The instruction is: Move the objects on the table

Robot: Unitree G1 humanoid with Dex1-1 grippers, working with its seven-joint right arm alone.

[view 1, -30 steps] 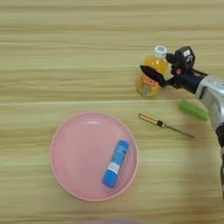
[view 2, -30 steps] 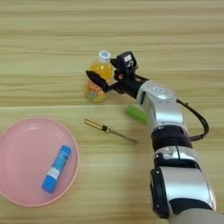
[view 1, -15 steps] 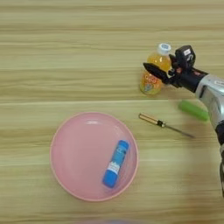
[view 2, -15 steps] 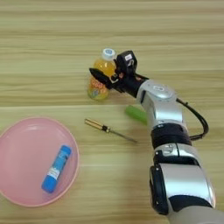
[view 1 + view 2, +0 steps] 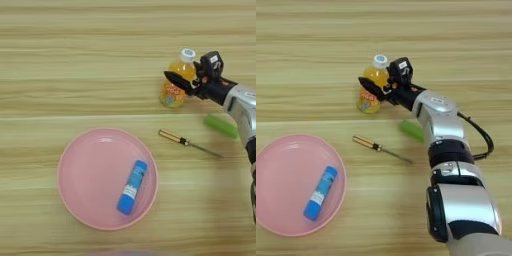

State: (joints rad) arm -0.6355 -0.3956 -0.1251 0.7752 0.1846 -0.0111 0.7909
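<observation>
While the right arm reaches across from the right edge, layout reads as below.

Tool (image 5: pixel 372 89): black fingers at the orange-drink bottle (image 5: pixel 372 86), one finger across the front of its body just above the label; other finger hidden behind/at the bottle. Looks closed around it, w/ the bottle btwn the fingers.

Bottle: upright on the counter (image 5: pixel 75 60), white cap on top, tilted slightly; base looks to be on the wood, can't tell for sure if it's lifted a hair.

Arm (image 5: pixel 438 117): silver forearm, black wrist block w/ white sticker near the cap; black cable loops off its right side.

Plate (image 5: pixel 80 170): round, pink, lower left of the counter, well apart from the bottle.

Tube (image 5: pixel 132 187): blue-and-white, lying inside the plate, right of its centre, on a slant w/ upper end pointing up-right. Fully within the rim.

Screwdriver (image 5: pixel 187 143): thin, amber handle at left, metal shaft running down-right; flat on the wood btwn plate and arm, just beside the plate's upper right rim but not touching.

Green piece (image 5: pixel 220 126): small oblong, flat on the counter, right of the screwdriver, below the tool's wrist; partly tucked under the forearm in the right eye view.

Counter: light wood, horizontal grain stripes, fills both views.
</observation>
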